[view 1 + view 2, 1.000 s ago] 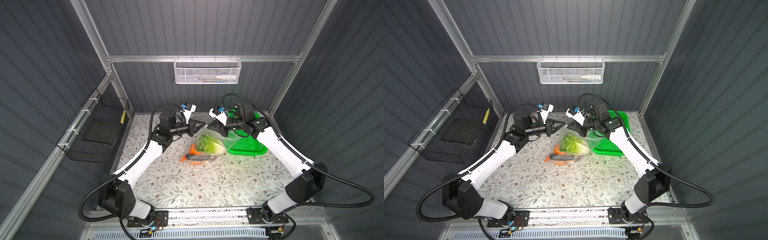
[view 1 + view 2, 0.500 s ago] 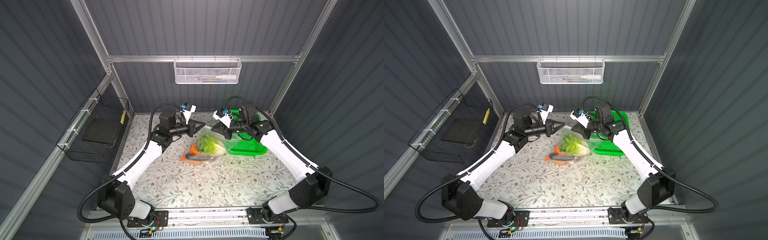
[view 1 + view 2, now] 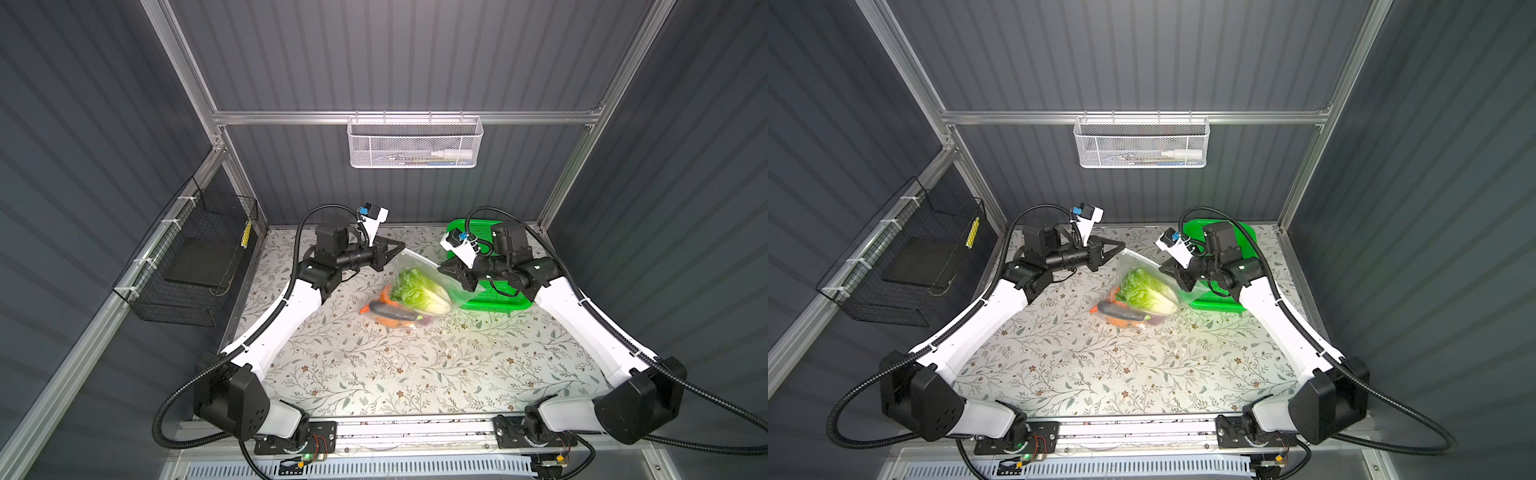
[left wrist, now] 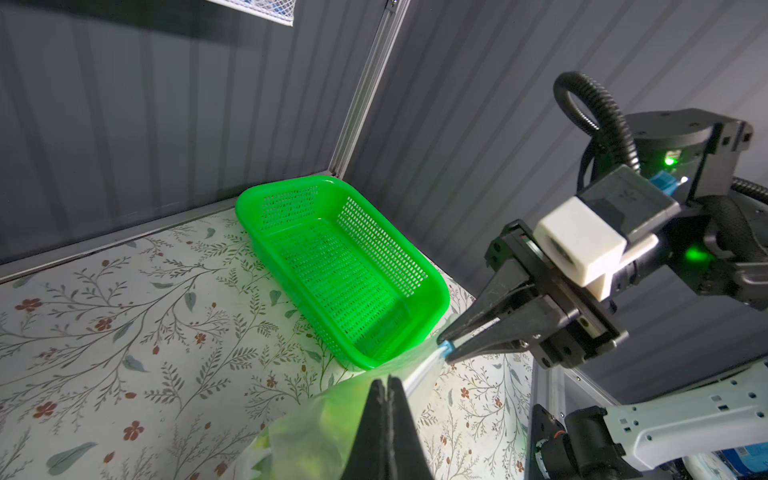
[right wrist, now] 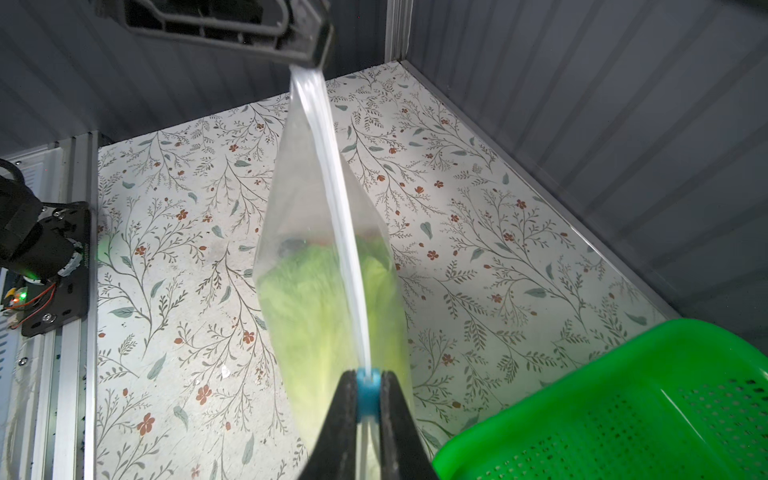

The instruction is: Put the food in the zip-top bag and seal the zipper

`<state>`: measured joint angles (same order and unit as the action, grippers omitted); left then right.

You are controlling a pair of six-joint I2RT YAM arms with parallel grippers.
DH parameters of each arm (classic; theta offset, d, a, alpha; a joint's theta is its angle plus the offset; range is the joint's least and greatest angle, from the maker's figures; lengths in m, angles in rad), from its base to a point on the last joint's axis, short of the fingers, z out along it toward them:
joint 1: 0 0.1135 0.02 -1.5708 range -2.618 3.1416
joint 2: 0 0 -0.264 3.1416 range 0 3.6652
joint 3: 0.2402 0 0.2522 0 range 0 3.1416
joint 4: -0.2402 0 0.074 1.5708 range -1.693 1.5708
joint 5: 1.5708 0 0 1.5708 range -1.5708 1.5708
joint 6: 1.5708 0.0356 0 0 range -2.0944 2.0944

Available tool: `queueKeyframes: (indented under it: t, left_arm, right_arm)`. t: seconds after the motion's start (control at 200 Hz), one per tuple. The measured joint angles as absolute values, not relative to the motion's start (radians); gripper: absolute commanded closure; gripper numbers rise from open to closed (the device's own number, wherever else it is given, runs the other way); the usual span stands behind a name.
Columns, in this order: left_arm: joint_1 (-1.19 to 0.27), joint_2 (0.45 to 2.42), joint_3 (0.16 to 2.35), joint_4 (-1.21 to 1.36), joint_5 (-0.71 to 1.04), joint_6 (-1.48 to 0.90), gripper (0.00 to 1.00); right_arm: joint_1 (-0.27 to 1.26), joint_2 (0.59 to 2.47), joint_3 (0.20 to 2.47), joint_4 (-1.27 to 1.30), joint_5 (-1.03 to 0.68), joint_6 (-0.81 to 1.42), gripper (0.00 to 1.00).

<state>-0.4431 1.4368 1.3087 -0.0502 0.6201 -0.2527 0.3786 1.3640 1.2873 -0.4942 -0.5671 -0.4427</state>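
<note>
One zip-top bag [image 3: 419,270], one cabbage [image 3: 422,293] inside; one green basket [image 4: 291,183]. Left jaws clamp bag's mouth end; right jaws pinch slider tab [image 5: 367,388].

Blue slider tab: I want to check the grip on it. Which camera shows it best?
The right wrist view: the slider tab is large and sharp, pinched between the right gripper's jaws. The left wrist view shows it small at that gripper's tip; in both top views it cannot be made out.

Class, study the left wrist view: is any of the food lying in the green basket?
No, the green basket shows only its bare perforated floor and walls.
</note>
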Motion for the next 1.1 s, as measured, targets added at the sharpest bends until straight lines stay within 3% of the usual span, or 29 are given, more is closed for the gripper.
queueKeyframes:
  t: [0.33,1.101]
  left_arm:
    - [-0.413,1.438,1.407,-0.129,0.562,-0.201,1.0]
    - [-0.364,1.438,1.408,-0.152,0.511,-0.194,1.0]
  right_arm:
    - [0.374,1.29,1.233,-0.503,-0.516,-0.411,0.89]
    - [0.351,1.193,1.099,-0.531,-0.443,-0.352,0.9]
